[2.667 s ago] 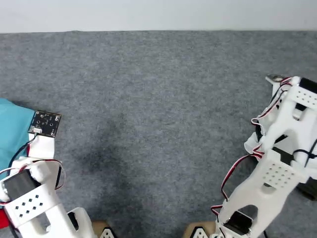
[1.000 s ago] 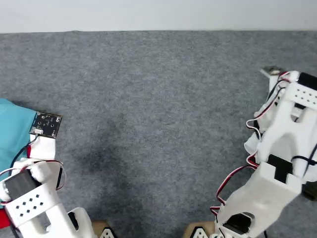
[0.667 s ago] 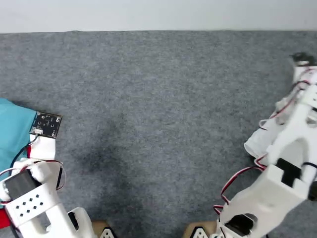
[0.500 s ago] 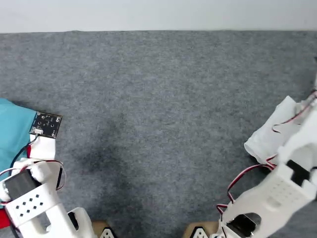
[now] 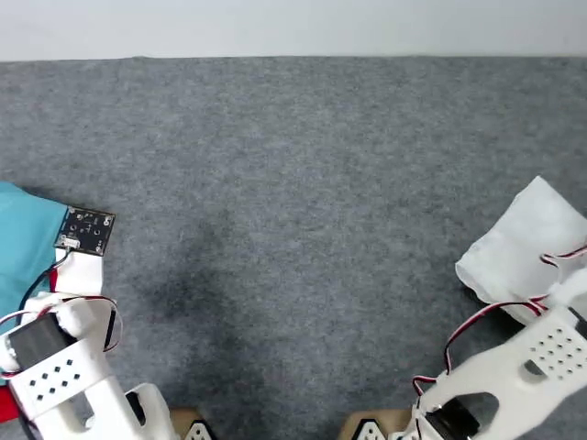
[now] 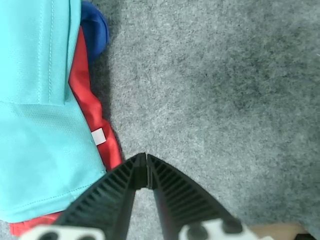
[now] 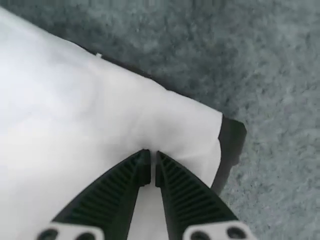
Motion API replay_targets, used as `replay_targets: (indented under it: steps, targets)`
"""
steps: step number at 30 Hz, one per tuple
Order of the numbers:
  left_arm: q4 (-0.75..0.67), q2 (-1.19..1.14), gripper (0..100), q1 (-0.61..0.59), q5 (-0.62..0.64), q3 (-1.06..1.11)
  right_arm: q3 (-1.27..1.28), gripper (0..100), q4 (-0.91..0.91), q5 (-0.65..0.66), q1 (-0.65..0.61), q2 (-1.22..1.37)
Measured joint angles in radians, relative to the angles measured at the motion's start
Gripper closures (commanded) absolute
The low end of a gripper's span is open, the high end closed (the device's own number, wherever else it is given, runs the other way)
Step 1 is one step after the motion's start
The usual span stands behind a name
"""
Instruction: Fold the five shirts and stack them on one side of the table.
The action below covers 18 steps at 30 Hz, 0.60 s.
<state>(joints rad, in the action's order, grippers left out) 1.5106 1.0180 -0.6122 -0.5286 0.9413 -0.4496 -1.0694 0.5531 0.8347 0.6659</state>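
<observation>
Stack (image 6: pixel 40 100) lies beside our closed left gripper (image 6: pixel 146 161); far from it, our closed right gripper (image 7: pixel 150 156) hangs over the white shirt (image 7: pixel 75 125), probably next.

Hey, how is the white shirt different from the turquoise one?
The white shirt lies at the right edge of the table, the turquoise shirt at the left edge. Under the white shirt one dark cloth shows; under the turquoise shirt, a red shirt and a blue shirt. Both lie on top of their piles.
</observation>
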Motion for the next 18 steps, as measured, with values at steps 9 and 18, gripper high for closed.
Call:
replay_targets:
  steps: [9, 18]
  targets:
    - [0.0, 0.0, 99, 0.0, 0.0, 0.0, 0.0, 95.7, -0.242, 0.0, -0.087, -0.227]
    - [0.0, 0.0, 99, 0.0, 0.0, 0.0, 0.0, 95.7, -0.562, -0.003, -0.261, -0.365]
